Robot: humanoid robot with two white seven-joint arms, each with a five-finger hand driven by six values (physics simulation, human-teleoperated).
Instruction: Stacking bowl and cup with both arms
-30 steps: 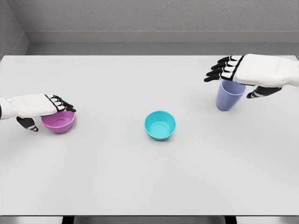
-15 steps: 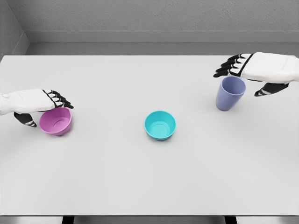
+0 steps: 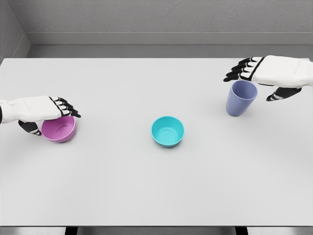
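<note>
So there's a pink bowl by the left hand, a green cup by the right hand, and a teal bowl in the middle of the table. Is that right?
Not quite: the cup by the right hand is lavender blue, not green, as the head view shows. The rest holds: the pink bowl sits by the left hand, and the teal bowl is in the middle of the table.
</note>
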